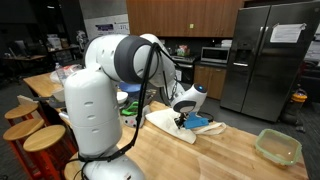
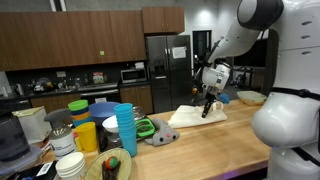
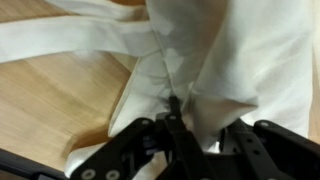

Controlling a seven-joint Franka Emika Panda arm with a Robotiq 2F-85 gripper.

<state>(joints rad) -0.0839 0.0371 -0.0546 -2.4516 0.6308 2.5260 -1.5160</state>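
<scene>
Wrist view puts bare wooden table (image 3: 45, 105) at 9 o'clock. The gripper (image 3: 176, 112) enters from 6 o'clock in the middle, and the white cloth (image 3: 245, 50) fills the picture from 12 round to 3 o'clock. The jaws stand part open, pinching a raised ridge of the fabric between the fingertips, and nothing else is in the grip. In an exterior view the cloth (image 1: 160, 122) lies spread on the tabletop at the gripper's 9 o'clock. A blue camera mount is fixed to the gripper at 3 o'clock, though whether it touches the cloth I cannot tell. A clear container (image 1: 278, 147) stands well apart toward 4 o'clock. The hold looks thin, since only a narrow fold sits between the tips. To handle it well, I judge the pinch should bite deep into the ridge and any pull should go gently and straight toward 12 o'clock. A sideways drag risks the fabric slipping out or the fingertips scraping the wood.
</scene>
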